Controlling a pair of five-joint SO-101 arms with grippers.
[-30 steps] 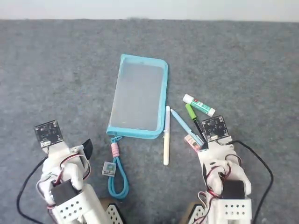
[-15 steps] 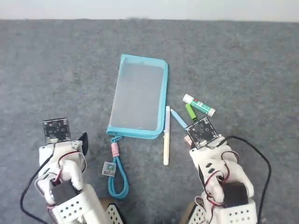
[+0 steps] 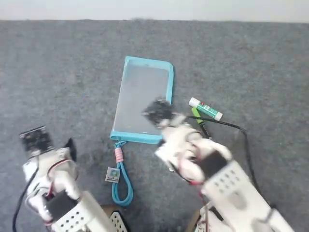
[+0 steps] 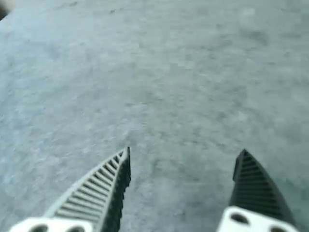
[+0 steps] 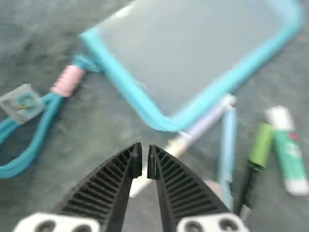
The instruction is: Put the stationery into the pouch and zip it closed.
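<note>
The clear, teal-edged pouch [image 3: 140,92] lies flat mid-table, and its near corner [image 5: 159,121] is just ahead of my right gripper [image 5: 144,162], which is shut with nothing in it. A white pen [image 5: 198,130], a blue pen [image 5: 227,140], a green marker [image 5: 258,145] and a glue stick [image 5: 289,157] lie beside the pouch. In the high view the right arm [image 3: 193,154] covers the pens, while the glue stick [image 3: 206,109] stays in sight. My left gripper [image 4: 183,157] is open over bare carpet at the near left [image 3: 70,145].
A teal strap loop [image 3: 120,186] with a pink bead [image 3: 118,154] and a small tag [image 3: 112,175] trails from the pouch's near end. Grey carpet [image 3: 58,72] covers the table; a pale wall edge runs along the far side.
The right arm has swung forward and left, from beside the pens to over them at the pouch's near right corner. The left arm has drifted left.
</note>
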